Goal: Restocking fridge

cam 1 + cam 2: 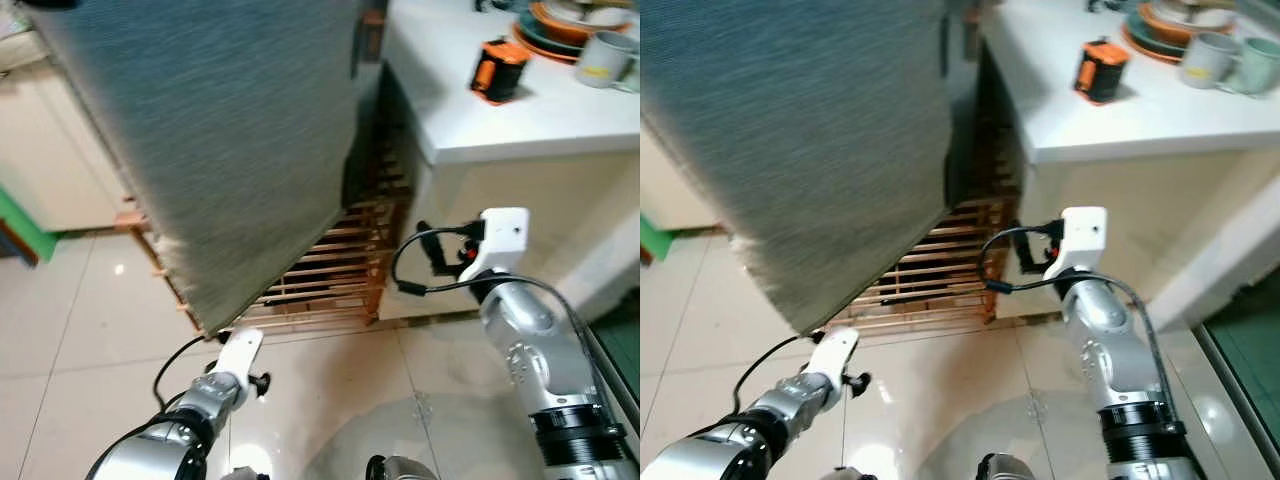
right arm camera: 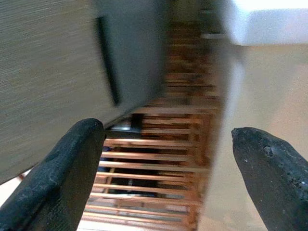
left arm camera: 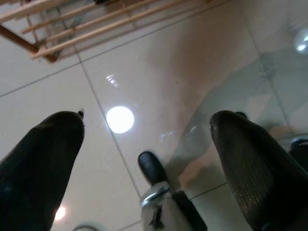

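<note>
Head views: 1 grey fridge [image 1: 230, 140], door closed, filling the upper left, standing on 1 slatted wooden pallet [image 1: 330, 275] on glossy cream floor tiles [image 1: 90, 330]. To the right, 1 white counter [image 1: 520, 120] carrying 1 orange-and-black gadget [image 1: 498, 70], 1 stack of plates [image 1: 555, 30] and 2 mugs [image 1: 1202, 58]. 2 silver arms low in front, both clear of the fridge, nothing held.

Left wrist view: left gripper [image 3: 147, 159] pointing down at the tiles, its 2 black fingers [image 3: 38, 163] spread wide, empty; 1 pallet corner at the frame edge.

Right wrist view: right gripper [image 2: 168, 178] aimed at the fridge's lower edge and dark door handle [image 2: 108, 62], 2 fingers [image 2: 62, 178] spread apart, empty, pallet slats between them.
</note>
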